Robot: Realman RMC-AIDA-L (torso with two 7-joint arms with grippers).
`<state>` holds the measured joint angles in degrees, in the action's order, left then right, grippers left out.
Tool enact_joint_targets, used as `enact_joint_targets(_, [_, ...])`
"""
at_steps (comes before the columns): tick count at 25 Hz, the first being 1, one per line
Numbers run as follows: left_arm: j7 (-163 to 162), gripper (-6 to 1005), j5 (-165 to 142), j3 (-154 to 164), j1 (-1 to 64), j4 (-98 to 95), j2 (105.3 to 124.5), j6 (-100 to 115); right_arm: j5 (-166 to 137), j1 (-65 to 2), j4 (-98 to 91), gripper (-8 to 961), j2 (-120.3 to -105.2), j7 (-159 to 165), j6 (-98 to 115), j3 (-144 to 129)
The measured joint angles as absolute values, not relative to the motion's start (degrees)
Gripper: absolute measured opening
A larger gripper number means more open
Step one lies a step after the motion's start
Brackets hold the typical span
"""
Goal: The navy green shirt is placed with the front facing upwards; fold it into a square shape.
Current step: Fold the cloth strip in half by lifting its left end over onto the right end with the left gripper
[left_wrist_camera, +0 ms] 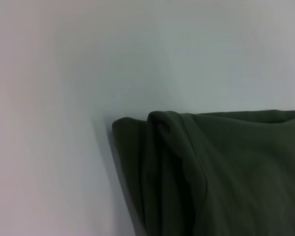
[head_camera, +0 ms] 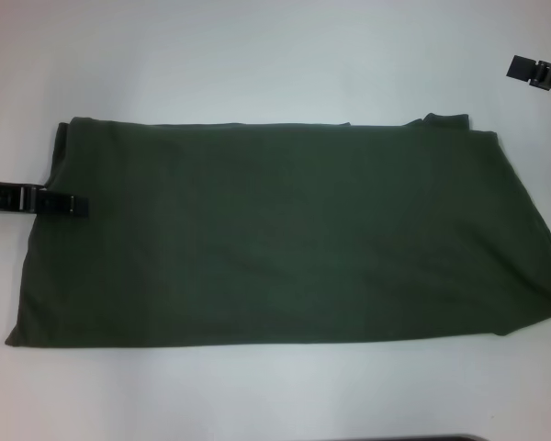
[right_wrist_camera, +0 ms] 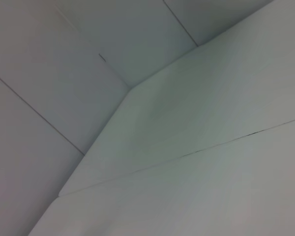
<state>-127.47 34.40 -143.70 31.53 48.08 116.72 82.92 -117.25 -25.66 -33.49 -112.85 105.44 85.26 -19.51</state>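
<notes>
Shirt (head_camera: 275,230) lies folded long, axis left–right on worktop (head_camera: 257,55). Left gripper (head_camera: 69,204) meets its left edge, jaws part open; right gripper (head_camera: 537,73) parked well apart.

Matt cloth on a smooth, pale table

The navy green shirt (head_camera: 285,234) is soft, matt knit cloth, faintly creased, its folded layers bunching into rounded ridges at the edge seen in the left wrist view (left_wrist_camera: 196,172) — no sheen anywhere. The table (head_camera: 257,55) under it is smooth and white with a dull, even finish; the right wrist view shows plain, pale wall panels (right_wrist_camera: 211,98) crossed by thin seams. At nine o'clock of the shirt, the left gripper (head_camera: 69,204) looks like hard black plastic or metal — slightly glossy.
</notes>
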Motion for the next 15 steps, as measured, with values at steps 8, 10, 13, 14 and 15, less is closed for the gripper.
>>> enact_joint_targets(8, [-127.6, 434, 34.5, -143.8, 31.6, 48.5, 116.72, 83.1, -117.1, -25.7, -33.5, 924, -112.8, 105.3, 85.3, -19.5])
enact_joint_targets(10, [-127.6, 426, 34.5, -143.7, 31.6, 48.5, 116.72, 83.1, -117.1, -25.7, -33.5, 924, -112.79, 105.3, 85.3, -19.5])
enact_joint_targets(13, [-127.9, 414, 34.5, -144.0, 31.6, 48.5, 116.69, 83.1, -117.1, -25.7, -33.5, 924, -112.77, 105.3, 85.3, -19.5])
enact_joint_targets(14, [-127.9, 410, 34.5, -144.0, 31.6, 48.5, 116.65, 83.1, -117.1, -25.7, -33.5, 924, -112.77, 105.3, 85.3, -19.5])
enact_joint_targets(15, [-128.0, 406, 34.4, -144.0, 31.6, 48.5, 116.62, 83.1, -117.1, -25.7, -33.5, 924, -112.76, 105.3, 85.3, -19.5])
